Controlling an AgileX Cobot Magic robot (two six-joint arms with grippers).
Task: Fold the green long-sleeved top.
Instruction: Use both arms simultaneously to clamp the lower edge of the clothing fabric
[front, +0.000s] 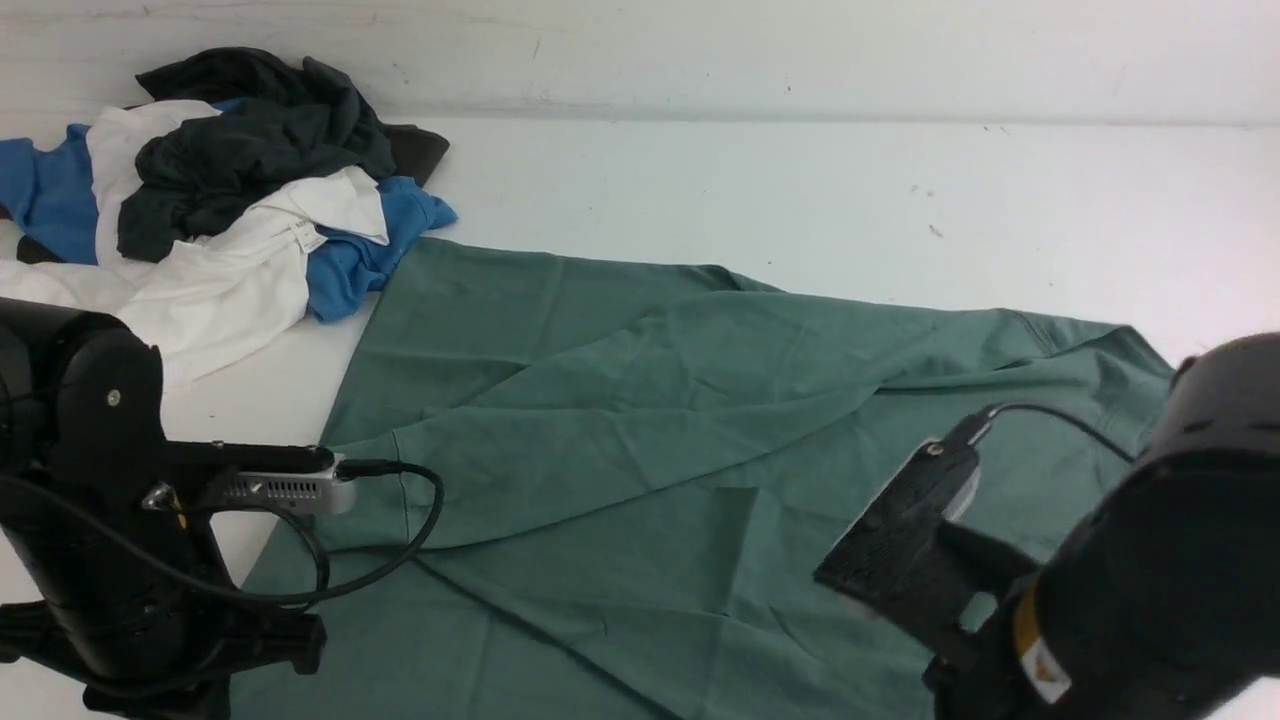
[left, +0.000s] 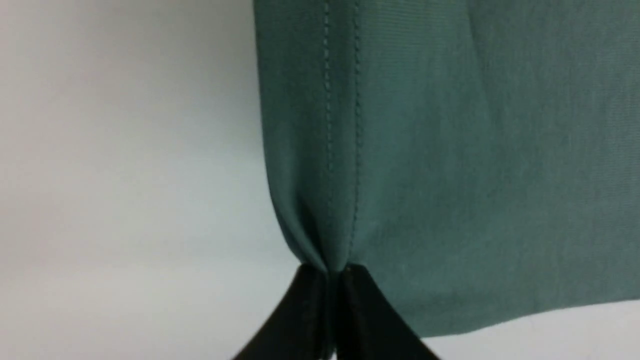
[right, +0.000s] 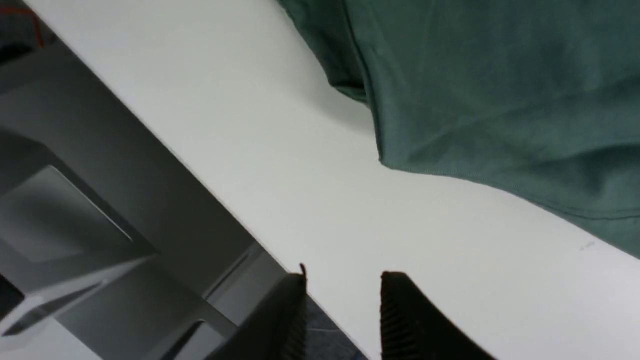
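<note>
- The green long-sleeved top (front: 620, 520) is spread, creased, across the white worktop (front: 1050, 220).
- Its stitched edge is pinched by the left fingers (left: 331, 285).
- The right fingers (right: 345, 290) are parted, with nothing gripped.
- White, blue and dark garments (front: 250, 200) are heaped beside it, at far left.

Top (front: 620, 470) on table (front: 850, 200), garments (front: 250, 170) behind left

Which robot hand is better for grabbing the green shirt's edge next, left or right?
Probably the right. The left hand is already pinching the green shirt by a stitched edge. The right hand is open with nothing in it, and more of the shirt's edge lies near it.
</note>
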